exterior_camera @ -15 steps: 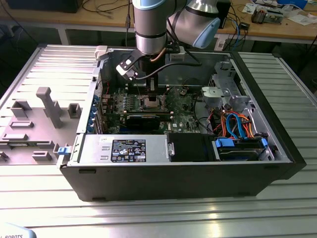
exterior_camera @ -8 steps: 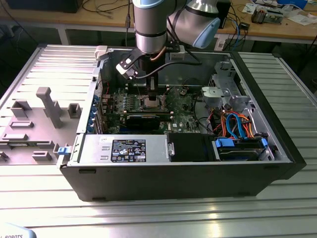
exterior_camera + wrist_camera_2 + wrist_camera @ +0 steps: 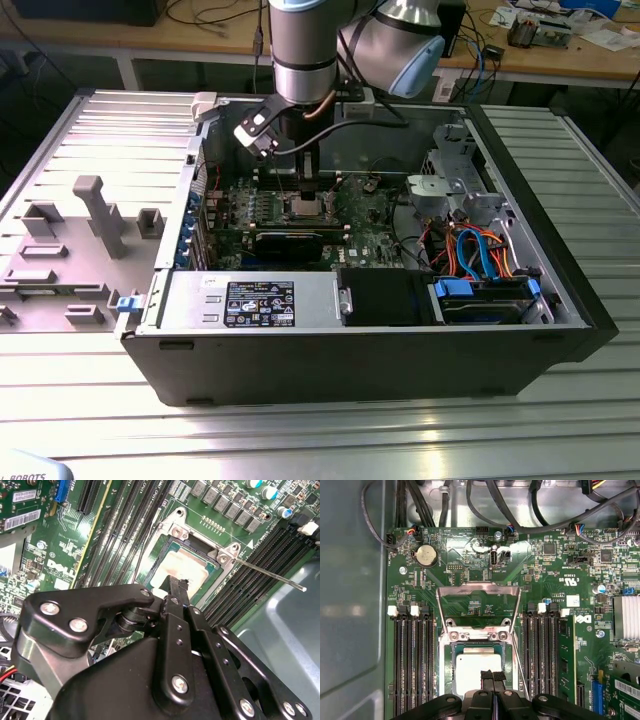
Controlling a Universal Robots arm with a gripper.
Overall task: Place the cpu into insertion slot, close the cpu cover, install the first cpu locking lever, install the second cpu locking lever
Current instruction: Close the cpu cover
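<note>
One cpu (image 3: 476, 666) — in one insertion slot (image 3: 446, 675)

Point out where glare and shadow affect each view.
Exterior view: light streaks glare off the ribbed table, the computer case interior is dim. First wrist view: a white hotspot washes out the motherboard beyond the open cpu cover; the cpu shines pale. Second wrist view: the end effector, unlit, hides the cpu's near edge.

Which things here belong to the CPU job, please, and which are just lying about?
Job in hand: cpu, seated in the slot; cover, open; lever; gripper, over the cpu.

Lying about: memory slots; coin battery; cables; grey blocks.
</note>
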